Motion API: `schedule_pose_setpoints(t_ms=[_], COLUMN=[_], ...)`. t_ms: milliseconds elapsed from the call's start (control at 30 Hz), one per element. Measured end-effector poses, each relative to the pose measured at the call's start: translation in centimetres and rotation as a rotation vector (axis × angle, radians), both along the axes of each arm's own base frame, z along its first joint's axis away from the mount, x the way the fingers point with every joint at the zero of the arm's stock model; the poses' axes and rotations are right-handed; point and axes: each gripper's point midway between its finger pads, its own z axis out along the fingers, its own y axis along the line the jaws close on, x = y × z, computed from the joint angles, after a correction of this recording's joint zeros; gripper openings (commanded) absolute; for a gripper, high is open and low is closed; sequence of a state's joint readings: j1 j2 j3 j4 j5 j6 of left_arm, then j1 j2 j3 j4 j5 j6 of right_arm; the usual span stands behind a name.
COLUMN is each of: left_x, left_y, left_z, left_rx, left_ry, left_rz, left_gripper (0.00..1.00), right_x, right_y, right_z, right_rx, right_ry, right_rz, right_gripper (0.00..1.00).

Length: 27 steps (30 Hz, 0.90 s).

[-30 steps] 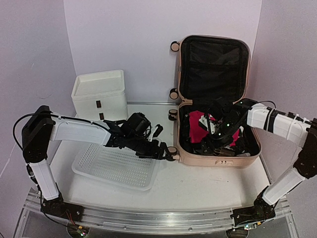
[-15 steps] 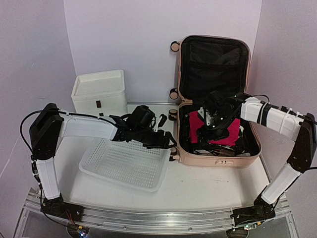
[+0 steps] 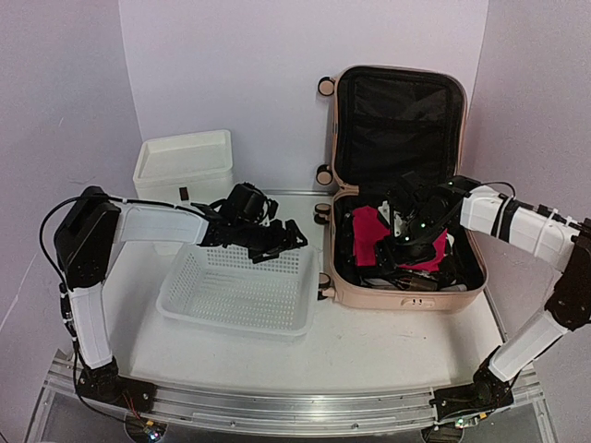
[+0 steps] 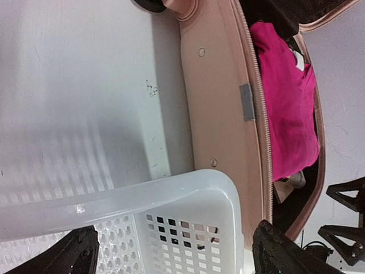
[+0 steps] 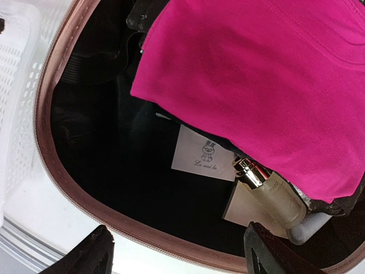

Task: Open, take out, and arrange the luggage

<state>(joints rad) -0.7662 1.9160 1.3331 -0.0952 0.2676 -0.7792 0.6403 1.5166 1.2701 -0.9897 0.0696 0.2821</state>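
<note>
left pincer (image 3: 282, 242) wide open, empty; drawn back from suitcase (image 3: 388, 297) to far rim of basket (image 3: 222, 295) | basket shifted toward suitcase | right pincer (image 3: 404, 247) wide open, empty; over pink cloth (image 3: 369, 226)

Top view: at 3 o'clock, the luggage (image 3: 397, 295) has a pale pink shell, black lining (image 3: 397, 120) and pink-and-black wheels (image 3: 326, 87). Inside, a bright magenta garment (image 5: 274, 85) lies over black items, with a shiny gold tube (image 5: 268, 191) and a white card (image 5: 202, 154) printed with a small grey figure (script beneath, too small to read). At 8 o'clock is a white basket (image 3: 240, 295) patterned with a grid of holes. At 10 o'clock is a plain white drawer unit (image 3: 183, 161). The arms (image 3: 152, 226) are white with black joints. The table (image 3: 369, 346) is white, the walls (image 3: 231, 65) pale lilac.
</note>
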Motion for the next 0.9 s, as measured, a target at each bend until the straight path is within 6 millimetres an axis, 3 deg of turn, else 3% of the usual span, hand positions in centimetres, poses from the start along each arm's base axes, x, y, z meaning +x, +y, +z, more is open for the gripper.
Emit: schedule_pose_setpoints(t_ms=[133,400,533,667,767,900], left_x=[1.1,2.5,0.6,-2.7,-4.6,-6.4], left_y=[-0.1,-0.4,0.9,3.3,5.0,6.5], left_z=[-0.7,1.5,2.9,6.6,9.5,10.6], left_rx=[0.033,0.050,0.060,0.031,-0.006,-0.028], left_ry=[-0.014,-0.137,-0.187,-0.261,-0.328,-0.362], left_rz=[0.048,0.039,-0.027,-0.084,-0.100,-0.115], left_gripper=[0.93,0.93,0.93,0.94,0.94,0.94], right_x=[0.1,2.6,4.6,6.4,6.9,6.9], right_y=[0.1,1.2,2.5,4.4,5.6,6.3], right_z=[-0.2,-1.6,-1.9,-2.0,-2.6,-3.8], right_rx=[0.007,-0.061,-0.123,-0.175,-0.235,-0.343], right_ry=[0.005,0.008,-0.017,-0.057,-0.074,-0.080], right_rz=[-0.020,-0.051,-0.024,0.025,0.103,0.269], right_gripper=[0.77,0.60,0.60,0.67,0.74,0.81])
